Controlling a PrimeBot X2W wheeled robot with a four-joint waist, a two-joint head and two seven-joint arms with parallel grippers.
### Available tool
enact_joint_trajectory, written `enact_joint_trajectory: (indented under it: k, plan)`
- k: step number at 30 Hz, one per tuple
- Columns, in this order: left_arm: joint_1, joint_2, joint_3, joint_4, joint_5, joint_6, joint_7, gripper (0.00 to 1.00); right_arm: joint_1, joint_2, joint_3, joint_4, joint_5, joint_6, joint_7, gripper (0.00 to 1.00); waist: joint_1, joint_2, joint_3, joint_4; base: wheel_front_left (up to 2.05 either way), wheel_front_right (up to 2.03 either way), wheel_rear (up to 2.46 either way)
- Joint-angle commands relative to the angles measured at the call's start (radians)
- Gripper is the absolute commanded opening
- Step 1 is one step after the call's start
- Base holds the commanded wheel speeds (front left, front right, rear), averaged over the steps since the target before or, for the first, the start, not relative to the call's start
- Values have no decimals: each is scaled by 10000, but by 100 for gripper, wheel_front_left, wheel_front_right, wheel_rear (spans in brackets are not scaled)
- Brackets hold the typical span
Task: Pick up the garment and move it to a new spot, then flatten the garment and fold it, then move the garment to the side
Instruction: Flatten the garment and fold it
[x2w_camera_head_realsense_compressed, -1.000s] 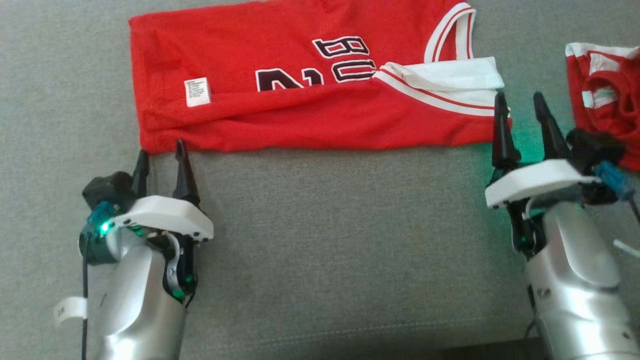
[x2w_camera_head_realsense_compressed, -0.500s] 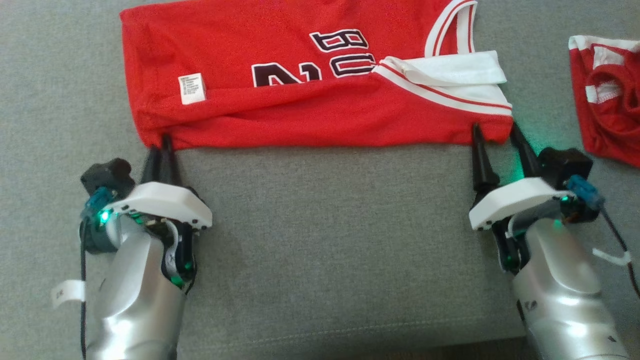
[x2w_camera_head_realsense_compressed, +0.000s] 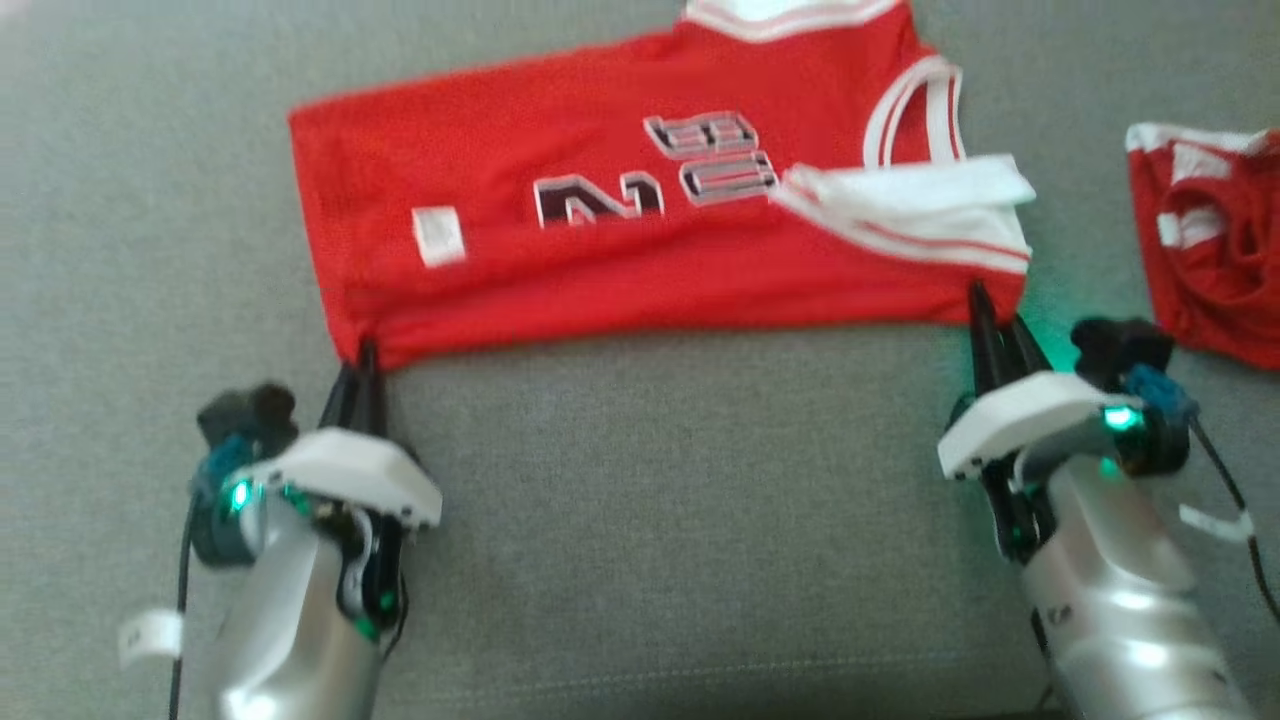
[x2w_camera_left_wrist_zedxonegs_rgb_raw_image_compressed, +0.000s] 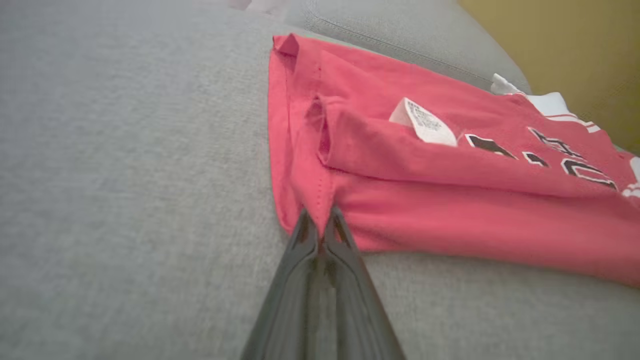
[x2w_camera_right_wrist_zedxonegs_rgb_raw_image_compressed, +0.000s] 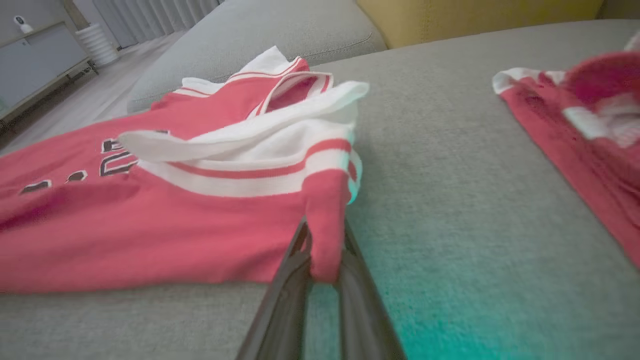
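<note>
The red jersey (x2w_camera_head_realsense_compressed: 640, 250) lies stretched across the grey cushion (x2w_camera_head_realsense_compressed: 650, 520), folded lengthwise, with its long near edge facing the robot. And look at the near left corner: the left gripper (x2w_camera_head_realsense_compressed: 362, 360) is right on it, fingers pressed together with no gap, nipping the hem at the very edge of the cloth. In the left wrist view the two dark tips meet on the stitched seam, with the white care label (x2w_camera_head_realsense_compressed: 438, 237) further up the fabric to the right.

Over at the far end, the right gripper (x2w_camera_head_realsense_compressed: 995, 318) has the near right corner. The right wrist view shows a fold of red cloth pinched between its narrow fingers, just below the white striped trim (x2w_camera_head_realsense_compressed: 900, 215) of the armhole.

Both grippers sit low on the cushion, fingers pointing up the head view into the jersey's edge. The left forearm (x2w_camera_head_realsense_compressed: 290, 620) climbs from the bottom left, leaning slightly inward. The right forearm (x2w_camera_head_realsense_compressed: 1110, 620) rises from the bottom right, angled up and to the left, a green light glowing at its wrist.

A second red garment (x2w_camera_head_realsense_compressed: 1210, 250) lies crumpled to the right, well apart from the jersey.
</note>
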Motion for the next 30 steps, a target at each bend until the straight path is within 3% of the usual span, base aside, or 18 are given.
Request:
enact_joint_trajectory:
  k: [1,6,11,12,13,14,20,24,30]
  plan:
    - [369,210,399,-354,53,1,-53,0,393,96,52,-257,190,63,-50,0,-1,0,-775,63,0,0,0]
    - [1652,210,669,-682,279,31,-53,0,1320,96,-3,-283,537,63,-52,0,-1,0,-1957,75,0,0,0]
    - [2469,210,616,-889,397,29,-53,0,1933,-48,177,-444,728,63,-29,0,-1,0,-2254,159,0,0,0]
    - [2570,210,611,-964,389,69,-53,30,2040,-104,193,-524,784,63,-23,2,-1,0,-2240,203,0,0,0]
    - [2614,210,589,-1040,378,115,-53,89,2117,-166,178,-623,823,63,-23,80,-1,0,-2187,246,0,0,0]
    - [2618,210,563,-1095,362,154,-53,100,2154,-216,163,-737,833,63,-25,100,-1,0,-2098,271,0,0,0]
    - [1568,235,540,-1514,970,187,-53,100,1676,-335,5,-1704,626,63,-28,100,-1,0,-1416,437,0,0,0]
    - [338,695,203,-879,1474,-221,3,100,1096,-323,172,-2101,425,63,211,100,-1,0,-1166,538,0,0,0]
    - [-1888,1570,-52,259,1602,-967,1208,100,12,-290,689,-2346,157,63,695,100,-1,0,-684,541,0,0,0]
